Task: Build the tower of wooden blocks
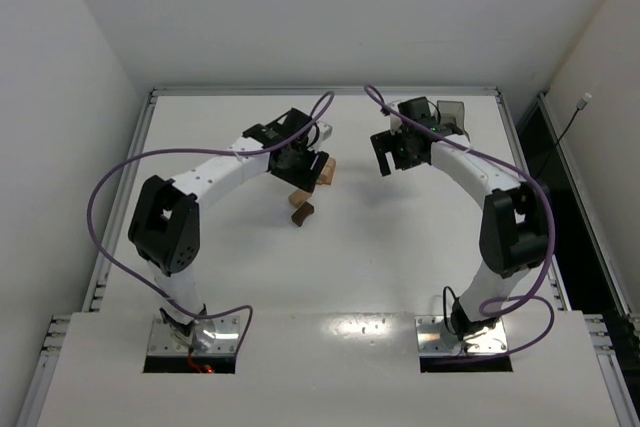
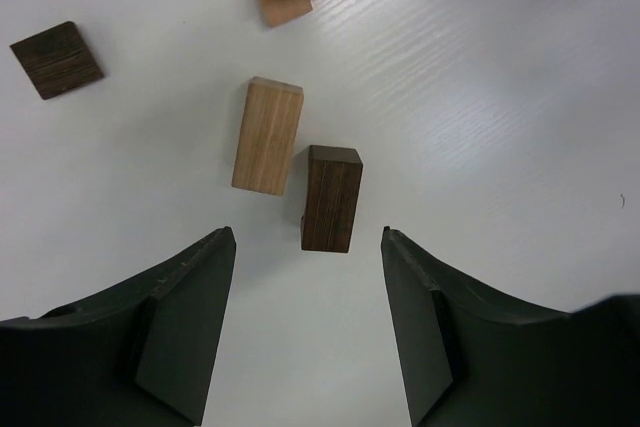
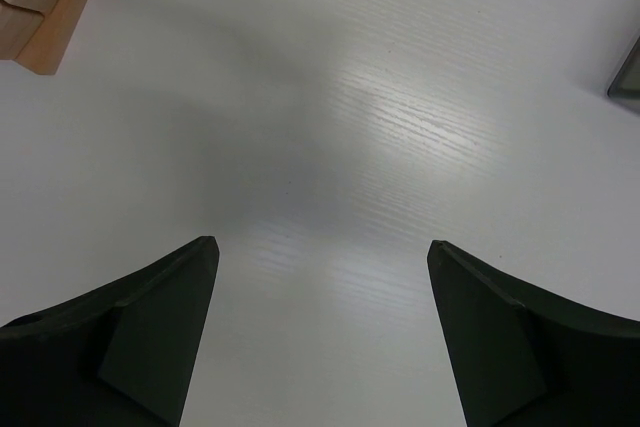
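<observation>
Clearly, the left gripper [image 2: 305, 240] was the nearer one: its fingers stood apart, holding nothing, and the short dark brown wooden bar [image 2: 332, 198] lay on the white table [image 2: 500, 97] just ahead of the gap between them. The long axis of the bar ran almost straight away from the gripper, so the fingers would likely close across its narrow width. A light tan wooden bar [image 2: 267, 135] lay just beside it. The right gripper [image 3: 322, 244], also spread and empty, hung well apart.

Grained wood blocks [image 2: 331, 197], glossy table [image 2: 480, 97]
</observation>
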Available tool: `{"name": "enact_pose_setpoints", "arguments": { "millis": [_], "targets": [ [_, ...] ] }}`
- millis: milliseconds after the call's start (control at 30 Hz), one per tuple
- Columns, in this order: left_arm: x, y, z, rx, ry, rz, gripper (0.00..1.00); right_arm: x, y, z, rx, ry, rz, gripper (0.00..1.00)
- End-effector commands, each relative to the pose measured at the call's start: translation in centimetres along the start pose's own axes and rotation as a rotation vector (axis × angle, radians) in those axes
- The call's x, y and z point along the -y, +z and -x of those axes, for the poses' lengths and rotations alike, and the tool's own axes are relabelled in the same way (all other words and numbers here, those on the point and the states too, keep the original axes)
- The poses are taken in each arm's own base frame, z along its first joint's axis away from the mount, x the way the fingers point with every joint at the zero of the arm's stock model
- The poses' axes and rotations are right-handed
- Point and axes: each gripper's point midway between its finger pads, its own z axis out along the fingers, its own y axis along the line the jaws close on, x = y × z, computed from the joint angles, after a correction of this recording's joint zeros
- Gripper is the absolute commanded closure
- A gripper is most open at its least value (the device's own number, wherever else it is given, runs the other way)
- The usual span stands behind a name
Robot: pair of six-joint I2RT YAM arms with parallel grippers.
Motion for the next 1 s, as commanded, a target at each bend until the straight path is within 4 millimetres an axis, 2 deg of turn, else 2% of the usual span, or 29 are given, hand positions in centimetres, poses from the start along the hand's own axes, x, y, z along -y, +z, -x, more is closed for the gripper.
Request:
{"name": "enact_pose_setpoints", "arguments": {
  "millis": [0, 167, 433, 767, 967],
  "targets": [
    [0.3, 0.6, -0.1, -0.019, 0.077, -0.047, 0.43, -0.1, -1.3, 1.6, 0.064, -0.009, -0.004, 0.17],
    [-0.6, 2.5, -1.3, -0.075, 0.086, -0.021, 0.43, -0.2, -1.3, 1.6, 0.064, -0.009, 0.005, 0.17],
    [-2.0, 4.6, -1.5, -0.073, 0.08, 0.033, 0.43, -0.4, -1.1, 1.3, 0.056, -0.01, 0.015, 0.17],
    [-2.9, 6.1, -1.1, -0.057, 0.072, 0.042, 0.48, -0.4, -0.7, 1.2, 0.047, -0.01, 0.015, 0.17],
    [-3.5, 7.2, -1.9, -0.085, 0.073, 0.046, 0.49, -0.4, -0.4, 1.0, 0.037, -0.01, 0.016, 0.17]
  ]
}}
